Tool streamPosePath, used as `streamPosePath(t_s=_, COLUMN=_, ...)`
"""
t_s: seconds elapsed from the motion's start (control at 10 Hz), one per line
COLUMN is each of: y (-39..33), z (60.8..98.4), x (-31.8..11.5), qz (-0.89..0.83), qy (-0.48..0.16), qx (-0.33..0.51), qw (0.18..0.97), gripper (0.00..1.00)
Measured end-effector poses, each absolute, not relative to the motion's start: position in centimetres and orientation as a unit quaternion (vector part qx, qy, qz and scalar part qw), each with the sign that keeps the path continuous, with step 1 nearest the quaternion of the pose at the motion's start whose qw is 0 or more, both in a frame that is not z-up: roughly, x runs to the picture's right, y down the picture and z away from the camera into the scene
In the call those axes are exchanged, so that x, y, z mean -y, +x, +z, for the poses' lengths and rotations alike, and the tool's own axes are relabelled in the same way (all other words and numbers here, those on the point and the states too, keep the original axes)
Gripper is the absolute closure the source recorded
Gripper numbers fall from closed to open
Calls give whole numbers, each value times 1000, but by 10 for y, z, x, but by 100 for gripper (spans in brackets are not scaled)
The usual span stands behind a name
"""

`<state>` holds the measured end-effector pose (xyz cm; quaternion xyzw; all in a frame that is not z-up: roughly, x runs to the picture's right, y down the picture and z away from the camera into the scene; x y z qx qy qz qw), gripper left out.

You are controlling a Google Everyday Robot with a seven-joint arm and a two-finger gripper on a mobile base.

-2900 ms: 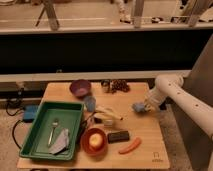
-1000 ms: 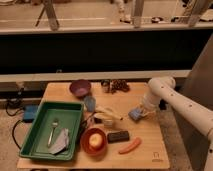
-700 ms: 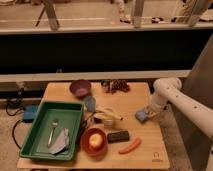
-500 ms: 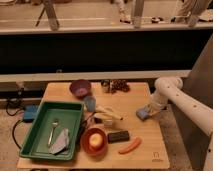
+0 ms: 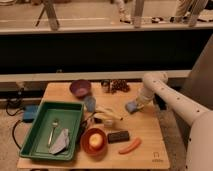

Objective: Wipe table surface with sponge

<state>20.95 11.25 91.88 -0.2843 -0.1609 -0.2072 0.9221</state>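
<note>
The light tan wooden table surface has a small dark logo near its front right corner. The light-blue sponge lies pressed on the table's right half, towards the back. My gripper comes down from the white arm on the right. It is shut on the sponge and holds it against the wood.
A green tray with a spoon and cloth fills the left side. A purple bowl, blue-grey cup, red bowl with fruit, dark brown block, orange carrot and dark cluster stand around the middle.
My gripper has slid the sponge across the right half of the table, first towards the front right, and now back left and away from the front edge.
</note>
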Motion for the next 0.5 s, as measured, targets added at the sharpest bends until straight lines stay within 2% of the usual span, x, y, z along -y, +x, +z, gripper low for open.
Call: streamPosePath(t_s=0.5, y=147, z=908, x=-129, qz=-257, qy=-294, qx=210, qw=897, gripper=100)
